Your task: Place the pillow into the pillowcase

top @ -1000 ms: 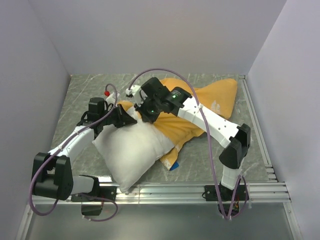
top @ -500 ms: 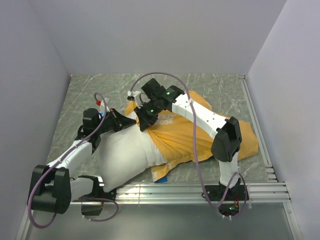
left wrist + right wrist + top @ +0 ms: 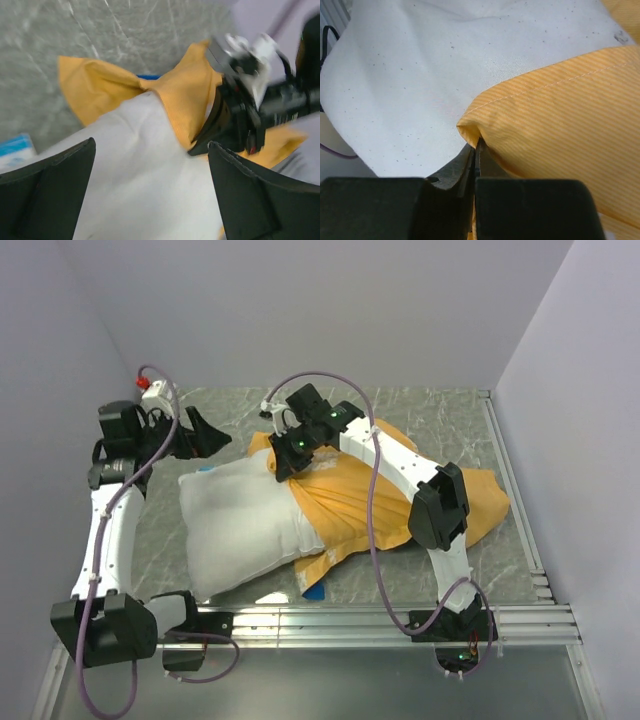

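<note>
Top view: white pillow [image 3: 240,525] flat on grey marbled table [image 3: 420,410], lying at a slant. Pillow's left part bare. Right end tucked under orange cloth of pillowcase [image 3: 350,495]; how far in, can't tell. Rest of pillowcase spread out to pillow's right, wrinkled, partly hidden under R arm. Small blue bit of cloth peeking out by pillow's near-right corner.

L gripper [image 3: 203,432] raised beyond pillow's far-left corner, jaws spread wide, nothing held. Wrist cam: two black fingers [image 3: 50,185] framing bare white pillow below, w/ an orange corner of the case past pillow's far edge. No contact w/ pillow visible.

R gripper [image 3: 283,462] at pillow's far edge, right where orange hem crosses white cloth. Jaws pressed tight together, pinching hem of pillowcase. Wrist cam, close up: stitched orange edge folded into the closed tips, striped weave clear, pillow's white cloth directly beyond and to the left, touching the hem.

Purple cable [image 3: 372,530] looping from R arm across the orange cloth, right of pillow. Metal rail [image 3: 340,618] along pillow's near side, both arm bases bolted on. Plain pale walls on pillow's left, far and right sides.
</note>
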Tool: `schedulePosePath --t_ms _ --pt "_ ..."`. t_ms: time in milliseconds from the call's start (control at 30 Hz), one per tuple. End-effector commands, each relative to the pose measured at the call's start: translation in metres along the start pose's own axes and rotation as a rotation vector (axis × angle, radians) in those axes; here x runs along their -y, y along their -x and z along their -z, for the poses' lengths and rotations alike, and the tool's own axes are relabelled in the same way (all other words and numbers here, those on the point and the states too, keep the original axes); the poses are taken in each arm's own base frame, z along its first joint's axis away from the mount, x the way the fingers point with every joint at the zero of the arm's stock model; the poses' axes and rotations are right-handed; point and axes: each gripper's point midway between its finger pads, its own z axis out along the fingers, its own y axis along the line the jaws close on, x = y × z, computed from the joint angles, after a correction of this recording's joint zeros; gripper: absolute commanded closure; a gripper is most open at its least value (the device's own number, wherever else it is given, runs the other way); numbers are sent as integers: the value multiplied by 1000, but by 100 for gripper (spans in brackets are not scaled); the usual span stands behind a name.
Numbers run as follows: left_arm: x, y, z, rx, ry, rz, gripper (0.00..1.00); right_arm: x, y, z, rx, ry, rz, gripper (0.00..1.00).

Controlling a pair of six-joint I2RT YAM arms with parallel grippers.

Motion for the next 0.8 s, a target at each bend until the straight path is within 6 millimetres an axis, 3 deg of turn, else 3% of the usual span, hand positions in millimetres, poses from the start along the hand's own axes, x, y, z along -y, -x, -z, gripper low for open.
schedulePosePath --t_ms 0,33,67,100,133,233,267,400,533,567,600,633,667,733,767 --pt "6 -44 37 -262 -7 -406 1 12 5 -13 22 -10 -29 100" --pt "4 -51 41 -294 -22 -575 1 11 7 -8 33 -9 -28 100" --pt "13 -74 43 -362 -73 -666 1 13 5 -5 38 -12 -47 100" --pt "15 -88 56 -398 -55 -773 1 12 17 11 94 -12 -38 100" --pt "17 -122 55 -480 -132 -913 1 15 22 19 123 -18 -54 97" --pt "18 -145 64 -470 -133 -1142 1 24 26 33 160 -62 -44 93" --pt "21 -173 63 -519 -199 -1183 1 24 26 35 151 -68 -39 93" --pt "27 -215 49 -597 -253 -1178 1 30 18 21 103 -50 -47 94" --pt "27 -265 15 -627 -265 -1269 1 23 36 14 140 -2 -26 93" --pt "35 -261 0 -571 -251 -1279 10 24 40 14 146 -5 -23 93" --pt "34 -274 -9 -615 -246 -1244 21 28 41 5 135 -9 -18 93" --pt "43 -271 -19 -596 -246 -1214 33 26 55 9 165 -14 5 93" --pt "44 -277 -33 -602 -233 -1181 56 32 53 2 147 -19 1 93" --pt "50 -270 -51 -569 -187 -1104 78 38 67 6 182 -65 27 93" --pt "52 -276 -60 -589 -208 -1059 85 44 73 8 201 -92 34 93"
